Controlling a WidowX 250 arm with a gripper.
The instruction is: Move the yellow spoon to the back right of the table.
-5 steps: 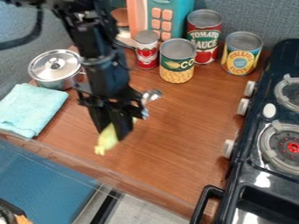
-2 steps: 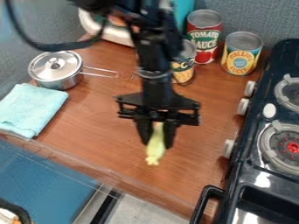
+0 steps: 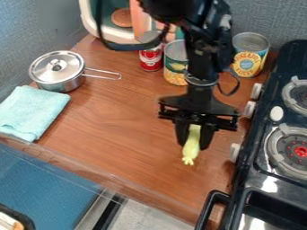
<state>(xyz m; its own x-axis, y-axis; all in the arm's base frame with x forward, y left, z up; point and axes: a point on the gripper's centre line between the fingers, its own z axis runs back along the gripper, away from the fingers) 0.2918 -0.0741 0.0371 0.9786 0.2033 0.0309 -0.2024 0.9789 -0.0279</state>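
wood tbl (image 3: 120,121), end effector (image 3: 194,143) near vert.

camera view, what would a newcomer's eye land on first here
Probably the black robot arm, coming down from the top edge, with the yellow spoon gripped in its tool over the wooden table. Next, the black stove along the right edge, its burner showing a red centre. The shiny lidded pot at upper left, near the light blue towel, likely catches the eye too.
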